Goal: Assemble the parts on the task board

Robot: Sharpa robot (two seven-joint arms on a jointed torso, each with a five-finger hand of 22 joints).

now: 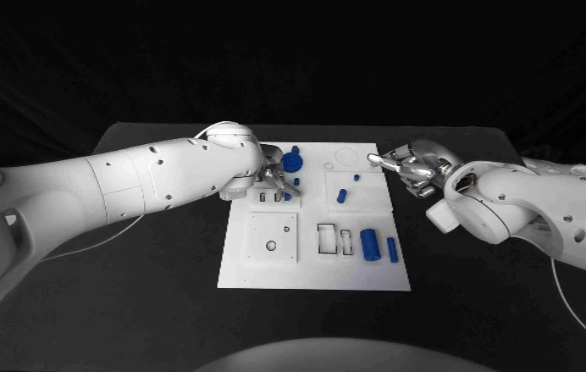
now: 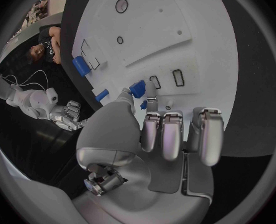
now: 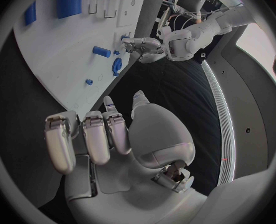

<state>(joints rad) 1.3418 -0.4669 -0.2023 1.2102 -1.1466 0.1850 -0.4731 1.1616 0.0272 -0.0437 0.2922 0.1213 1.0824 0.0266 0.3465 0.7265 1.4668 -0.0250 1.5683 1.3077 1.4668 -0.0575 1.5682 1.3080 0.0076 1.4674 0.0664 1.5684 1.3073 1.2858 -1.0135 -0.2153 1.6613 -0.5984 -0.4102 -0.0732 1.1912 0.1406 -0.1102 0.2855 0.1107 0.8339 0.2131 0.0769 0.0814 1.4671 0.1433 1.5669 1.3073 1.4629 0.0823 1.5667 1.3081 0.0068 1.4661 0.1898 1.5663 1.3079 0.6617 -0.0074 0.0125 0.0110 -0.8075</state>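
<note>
The white task board (image 1: 262, 274) lies in the middle of the black table. My left hand (image 1: 271, 184) reaches over its far left part and pinches a small blue part (image 2: 137, 88) between thumb and a finger, just above two small slots (image 2: 175, 77). A blue round part (image 1: 293, 162) stands right beside that hand. My right hand (image 1: 409, 167) hovers at the board's far right edge, fingers (image 3: 97, 137) curled in and holding nothing. A short blue cylinder (image 1: 343, 194) and a tiny blue part (image 1: 356, 177) lie between the hands.
Two larger blue cylinders (image 1: 370, 244) lie at the board's near right, beside rectangular slots (image 1: 328, 238). A square panel with holes (image 1: 273, 238) takes the near left. A thin white cable (image 1: 116, 228) runs over the table on the left. Bare table (image 1: 146, 304) surrounds the board.
</note>
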